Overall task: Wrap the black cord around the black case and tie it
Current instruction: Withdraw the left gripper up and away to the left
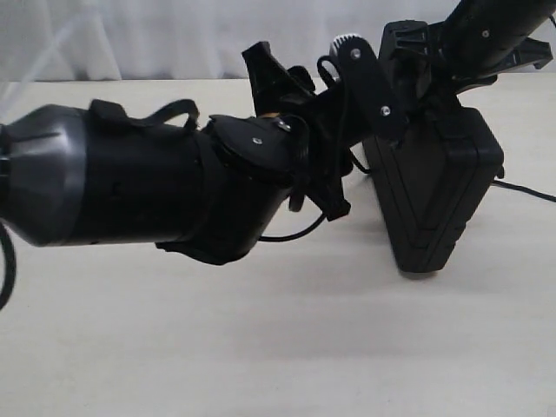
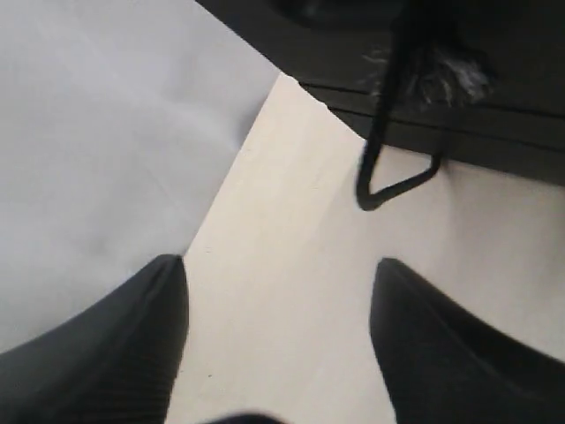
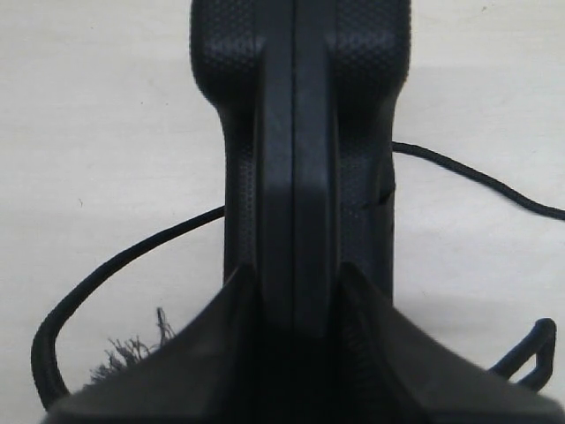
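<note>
The black case (image 1: 439, 187) stands on edge on the table, tilted, its top edge pinched by my right gripper (image 1: 426, 69). In the right wrist view that gripper (image 3: 294, 274) is shut on the case's rim (image 3: 300, 132). The black cord (image 3: 115, 265) curves on the table to one side of the case, with its frayed end (image 3: 132, 353) near the fingers, and runs off on the other side (image 3: 477, 177). My left gripper (image 1: 297, 132) hovers beside the case. Its fingers (image 2: 278, 265) are open and empty over the table, short of a cord loop (image 2: 397, 177) that hangs by the case (image 2: 494, 115).
The left arm (image 1: 130, 182) fills the left foreground of the exterior view. Beige tabletop (image 1: 287, 339) stretches in front of the case. A white curtain (image 1: 130, 39) hangs behind the table's far edge.
</note>
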